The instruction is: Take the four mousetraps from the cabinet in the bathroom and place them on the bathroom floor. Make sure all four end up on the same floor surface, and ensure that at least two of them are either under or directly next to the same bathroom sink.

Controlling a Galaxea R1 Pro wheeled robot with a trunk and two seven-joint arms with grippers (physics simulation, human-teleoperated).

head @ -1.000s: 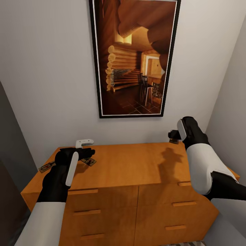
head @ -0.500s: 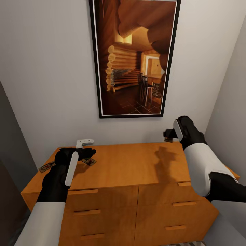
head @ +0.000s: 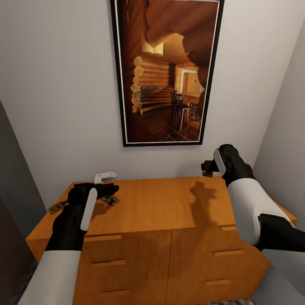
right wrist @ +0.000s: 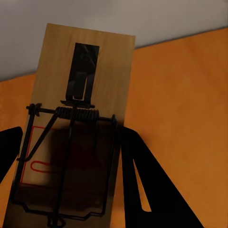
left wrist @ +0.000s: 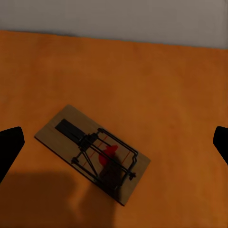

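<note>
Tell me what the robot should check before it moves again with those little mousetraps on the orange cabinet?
1. Right gripper has a mousetrap: ok, the trap sits between its fingers, lifted above the cabinet top.
2. Grip is firm: cannot tell, since the contact points are hidden.
3. Left gripper is open and ready: ok, its fingertips are wide apart in the left wrist view.
4. Left gripper is over a trap: ok, the trap under it lies flat between the fingertips, untouched.
5. Other traps are findable: ok for one, the trap by the cabinet's left edge; the fourth, cannot tell.
6. Bathroom floor drop spot is visible: not ok.
</note>
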